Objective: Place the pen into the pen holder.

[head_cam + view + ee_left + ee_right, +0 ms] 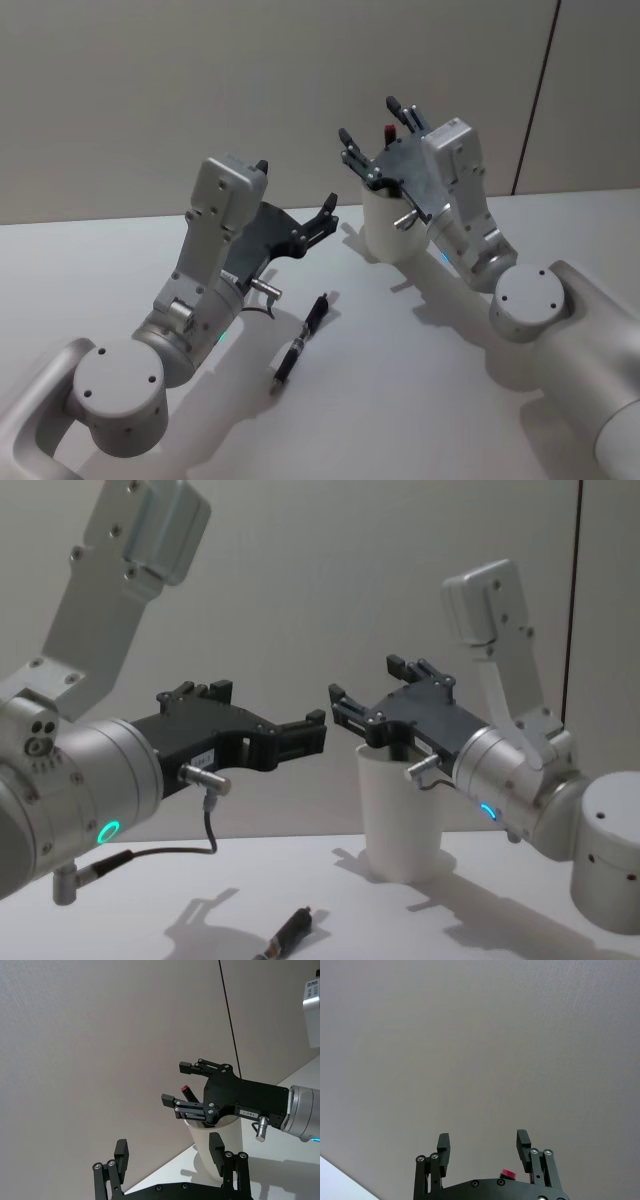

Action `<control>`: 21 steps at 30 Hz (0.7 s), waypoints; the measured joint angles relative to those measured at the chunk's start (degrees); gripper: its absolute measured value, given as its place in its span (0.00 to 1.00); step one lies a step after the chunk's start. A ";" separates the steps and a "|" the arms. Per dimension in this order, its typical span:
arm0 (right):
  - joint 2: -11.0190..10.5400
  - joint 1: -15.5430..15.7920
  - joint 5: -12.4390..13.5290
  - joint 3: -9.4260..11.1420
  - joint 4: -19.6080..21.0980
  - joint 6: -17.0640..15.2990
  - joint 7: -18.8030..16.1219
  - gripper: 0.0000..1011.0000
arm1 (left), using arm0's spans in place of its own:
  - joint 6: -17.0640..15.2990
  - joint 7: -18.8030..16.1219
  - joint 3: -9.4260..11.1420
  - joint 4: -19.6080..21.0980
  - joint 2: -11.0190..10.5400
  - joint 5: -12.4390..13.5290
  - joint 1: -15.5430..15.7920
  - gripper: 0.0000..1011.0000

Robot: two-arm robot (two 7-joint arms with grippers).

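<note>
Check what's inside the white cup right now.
A red tip pokes above the pen holder rim. The rest is hidden by its wall and the open right gripper over it. A pen lies outside on the table.

Silver-grey arms (205, 260), black fingers (443, 1152), teal lights (107, 831)

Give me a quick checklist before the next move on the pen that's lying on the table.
1. Pen lies flat on the table, apart from both grippers: ok.
2. Cup stands upright: ok.
3. Left gripper is open and empty, raised above the table near the pen: ok.
4. Way into the cup: the right gripper hangs open right over the rim, so it probably blocks a drop: not ok.
5. Room inside the cup: a red-tipped thing sticks up out of it, and the space left is hidden: cannot tell.
</note>
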State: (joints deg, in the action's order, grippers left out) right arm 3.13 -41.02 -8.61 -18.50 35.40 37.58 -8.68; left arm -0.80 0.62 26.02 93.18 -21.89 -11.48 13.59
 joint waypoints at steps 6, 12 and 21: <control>-0.21 0.54 0.86 0.16 1.39 -0.61 -0.68 0.95 | 0.00 0.00 0.00 0.00 0.00 0.00 0.00 0.99; -1.27 3.25 3.51 0.84 7.26 -3.42 -2.24 0.99 | 0.00 0.00 0.00 0.00 0.00 0.00 0.00 0.99; -4.17 9.79 7.49 2.25 20.23 -9.99 -3.36 0.99 | 0.00 0.00 0.00 0.00 0.00 0.00 0.00 0.99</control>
State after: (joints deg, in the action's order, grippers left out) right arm -1.04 -31.24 -1.12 -16.25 55.63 27.59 -12.03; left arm -0.79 0.62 26.02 93.18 -21.89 -11.48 13.59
